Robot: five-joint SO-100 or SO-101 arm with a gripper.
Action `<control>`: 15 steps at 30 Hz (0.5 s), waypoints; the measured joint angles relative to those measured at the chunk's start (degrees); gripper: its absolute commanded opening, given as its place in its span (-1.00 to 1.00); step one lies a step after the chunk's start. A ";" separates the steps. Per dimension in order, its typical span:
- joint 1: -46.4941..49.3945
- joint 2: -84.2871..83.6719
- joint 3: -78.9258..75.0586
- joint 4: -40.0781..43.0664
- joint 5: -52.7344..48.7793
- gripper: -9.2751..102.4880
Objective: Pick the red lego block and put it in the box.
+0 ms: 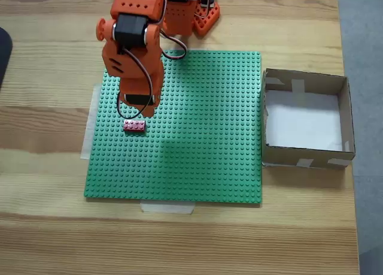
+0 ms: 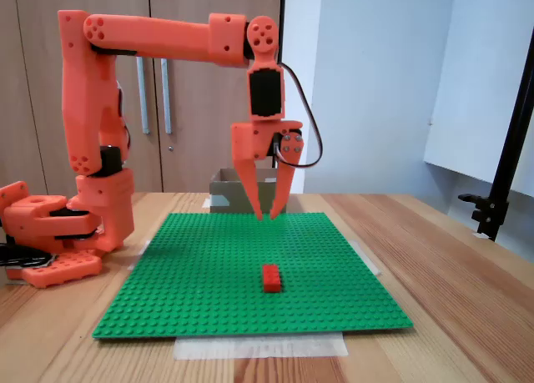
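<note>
The red lego block (image 1: 134, 126) lies flat on the left part of the green studded baseplate (image 1: 203, 137); in the fixed view from the side it sits near the front, red lego block (image 2: 271, 278). My orange gripper (image 2: 266, 217) hangs pointing down above the plate, just behind the block and clear of it. Its fingers stand in a narrow V, open by a small gap with nothing between them. From above, the gripper (image 1: 141, 112) is mostly covered by the wrist. The cardboard box (image 1: 343, 116) with a white floor stands right of the plate, box (image 2: 224, 193) behind the gripper.
The arm's base (image 2: 58, 233) stands on the wooden table beside the plate's edge. Pale tape (image 1: 167, 207) holds the plate down. A black stand (image 2: 501, 183) rises at the table's right side in the fixed view from the side. A dark object (image 1: 3, 50) lies at the left edge.
</note>
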 measured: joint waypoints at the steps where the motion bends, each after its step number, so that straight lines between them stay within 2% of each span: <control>1: 0.26 -0.35 0.00 0.00 0.00 -0.60; 15: 2.90 -1.41 0.97 0.18 -4.04 -0.24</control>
